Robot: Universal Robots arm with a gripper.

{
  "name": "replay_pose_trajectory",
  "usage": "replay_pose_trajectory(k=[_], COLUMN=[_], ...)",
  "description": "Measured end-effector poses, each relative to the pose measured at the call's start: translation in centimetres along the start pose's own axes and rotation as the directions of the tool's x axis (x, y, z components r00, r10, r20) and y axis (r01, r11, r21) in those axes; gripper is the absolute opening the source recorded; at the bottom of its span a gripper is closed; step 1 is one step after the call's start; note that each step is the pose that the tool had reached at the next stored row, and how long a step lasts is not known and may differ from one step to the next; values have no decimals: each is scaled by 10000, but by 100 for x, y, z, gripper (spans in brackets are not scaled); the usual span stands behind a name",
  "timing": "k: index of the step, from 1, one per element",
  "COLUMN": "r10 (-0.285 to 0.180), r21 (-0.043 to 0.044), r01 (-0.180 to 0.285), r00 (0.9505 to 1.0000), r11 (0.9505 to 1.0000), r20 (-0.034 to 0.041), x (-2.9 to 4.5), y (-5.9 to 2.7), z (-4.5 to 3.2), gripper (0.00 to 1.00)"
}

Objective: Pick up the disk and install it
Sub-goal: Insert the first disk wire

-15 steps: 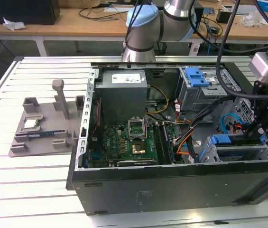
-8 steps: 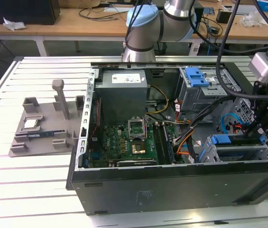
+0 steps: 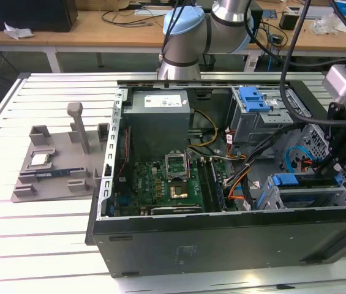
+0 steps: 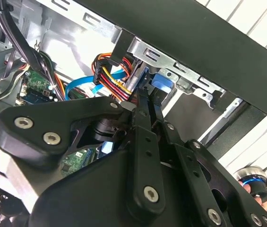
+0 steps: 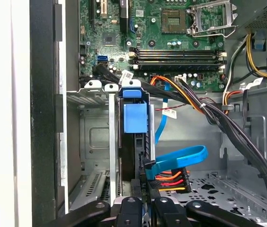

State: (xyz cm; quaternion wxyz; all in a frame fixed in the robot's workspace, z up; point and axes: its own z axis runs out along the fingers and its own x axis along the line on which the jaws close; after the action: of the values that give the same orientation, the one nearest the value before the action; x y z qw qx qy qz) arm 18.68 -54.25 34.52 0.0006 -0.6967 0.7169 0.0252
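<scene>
The disk (image 3: 304, 182), in its blue plastic carrier, stands on edge in a slot of the grey drive cage (image 3: 269, 197) at the case's front corner, on the exterior view's right. In the first wrist view the disk (image 5: 134, 118) shows end-on, blue tab on top, between the cage's metal rails. My gripper (image 5: 147, 205) sits at the disk's near end, its black fingers (image 5: 129, 208) drawn close together on the carrier's edge. The second wrist view has the gripper (image 4: 147, 105) closed on the blue carrier (image 4: 159, 85), under the cage rim.
A blue data cable (image 5: 180, 158) and a bundle of coloured power wires (image 5: 171, 180) lie right beside the disk. The motherboard (image 3: 160, 180), the power supply (image 3: 159, 122) and a second cage with a blue latch (image 3: 252, 98) fill the case. A grey fixture (image 3: 56, 165) stands on the table, exterior view's left.
</scene>
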Motion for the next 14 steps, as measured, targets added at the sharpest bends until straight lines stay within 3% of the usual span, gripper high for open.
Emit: replay_pose_trajectory(k=[14], r10=[4], r21=[-82], r01=[-3], r00=[10000], r11=[10000], r20=[22], x=[3], y=[-25], z=[44], gripper=[17])
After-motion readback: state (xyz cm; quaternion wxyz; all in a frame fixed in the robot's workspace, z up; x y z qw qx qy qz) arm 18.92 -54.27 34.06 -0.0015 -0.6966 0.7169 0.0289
